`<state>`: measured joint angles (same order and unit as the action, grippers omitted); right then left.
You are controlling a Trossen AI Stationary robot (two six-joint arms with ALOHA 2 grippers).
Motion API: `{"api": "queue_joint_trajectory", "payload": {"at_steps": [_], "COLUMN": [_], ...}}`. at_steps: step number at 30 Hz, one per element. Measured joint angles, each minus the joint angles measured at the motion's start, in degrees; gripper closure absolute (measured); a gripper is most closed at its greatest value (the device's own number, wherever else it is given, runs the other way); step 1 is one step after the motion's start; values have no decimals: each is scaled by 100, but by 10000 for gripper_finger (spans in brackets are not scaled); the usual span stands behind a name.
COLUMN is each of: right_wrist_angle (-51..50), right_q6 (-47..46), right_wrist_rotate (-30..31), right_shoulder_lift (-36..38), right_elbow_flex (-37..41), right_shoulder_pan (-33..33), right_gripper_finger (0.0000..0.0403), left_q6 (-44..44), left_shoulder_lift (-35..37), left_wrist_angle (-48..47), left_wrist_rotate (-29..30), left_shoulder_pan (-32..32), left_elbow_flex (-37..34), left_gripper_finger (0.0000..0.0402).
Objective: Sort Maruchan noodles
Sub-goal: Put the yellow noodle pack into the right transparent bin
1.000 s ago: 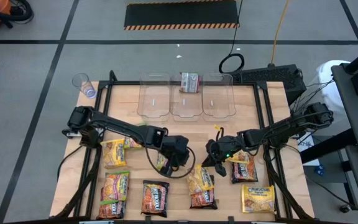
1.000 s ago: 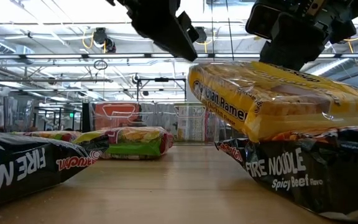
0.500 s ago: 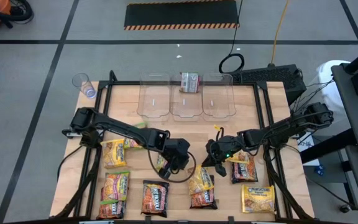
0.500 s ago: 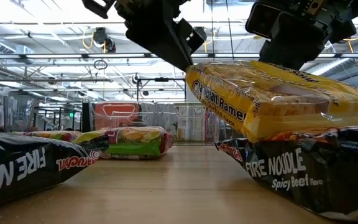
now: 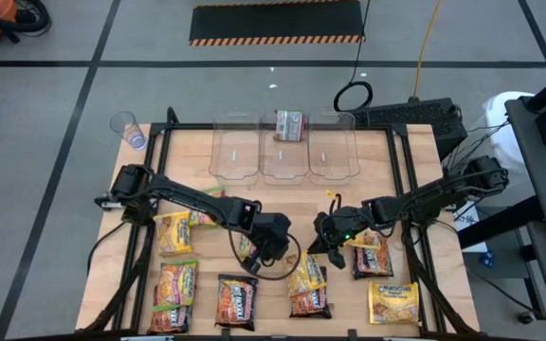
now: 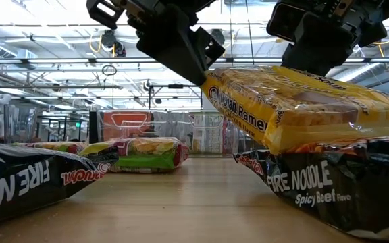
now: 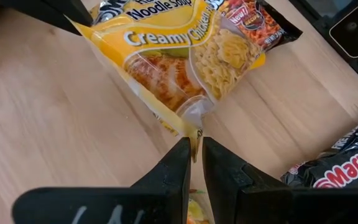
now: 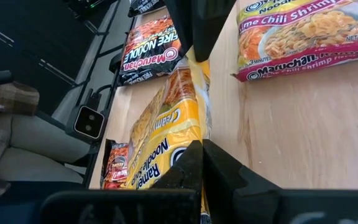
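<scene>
Since the frame 1 s earlier we see the left gripper (image 5: pixel 285 258) shift slightly toward the front-centre of the table (image 5: pixel 282 194), nearer the yellow packet (image 5: pixel 305 273); the right arm and all packets lie as before.

Left gripper, wrist view: fingers (image 7: pixel 169 177) nearly together, around but not yet pinching the thin sealed corner of the yellow packet (image 7: pixel 179 56), labelled "Creamy Chicken". We see this packet lying partly on top of a black packet (image 5: pixel 309 302) (low view: "Fire Noodle Spicy Beef" (image 6: pixel 329 185)), w/ the yellow one (image 6: pixel 296 108) tilted across it.

Right gripper (image 5: pixel 322 244): fingers together, holding the opposite end of the same yellow packet (image 8: pixel 166 134).

Other packets, high view:
- yellow one (image 5: pixel 172 233) at left-centre;
- green-edged one (image 5: pixel 172 295) at front left;
- black one (image 5: pixel 237 301) front, left of centre;
- black one (image 5: pixel 372 257) right of centre;
- yellow one (image 5: pixel 392 303) at front right.

Rear edge: three clear bins (image 5: pixel 283 150) side by side; the middle bin holds one packet (image 5: pixel 289 125). We cannot tell its flavour. A clear cup (image 5: pixel 127 128) stands on the table at the rear-left corner.
</scene>
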<state>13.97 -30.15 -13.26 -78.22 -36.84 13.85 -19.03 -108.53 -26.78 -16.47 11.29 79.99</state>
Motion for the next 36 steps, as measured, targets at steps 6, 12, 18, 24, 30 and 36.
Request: {"api": "queue_joint_trajectory", "payload": {"at_steps": [6, 12, 18, 24, 30, 36], "right_wrist_angle": [19, 38, 89, 117, 100, -91], "right_q6": [0, 0, 0, 87, 87, 222], "right_wrist_rotate": [-2, -4, -4, -4, -4, 132], "right_shoulder_lift": [0, 0, 0, 0, 29, 375], "right_elbow_flex": [0, 0, 0, 0, 0, -2], "right_shoulder_pan": [1, 2, 2, 1, 0, 2], "right_gripper_finger": [403, 403, 403, 403, 403, 403], "left_q6": [-12, -89, 98, 114, 237, 306], "left_shoulder_lift": [0, -54, -177, -175, -175, -108], "left_wrist_angle": [73, 198, 243, 281, 288, 340], "left_wrist_rotate": [0, -9, -203, -166, -149, 159], "left_shoulder_pan": [0, 0, 0, -3, -59, -166], "left_elbow_flex": [0, 0, 0, 0, 0, 1], "left_gripper_finger": [355, 371, 396, 399, 400, 400]}}
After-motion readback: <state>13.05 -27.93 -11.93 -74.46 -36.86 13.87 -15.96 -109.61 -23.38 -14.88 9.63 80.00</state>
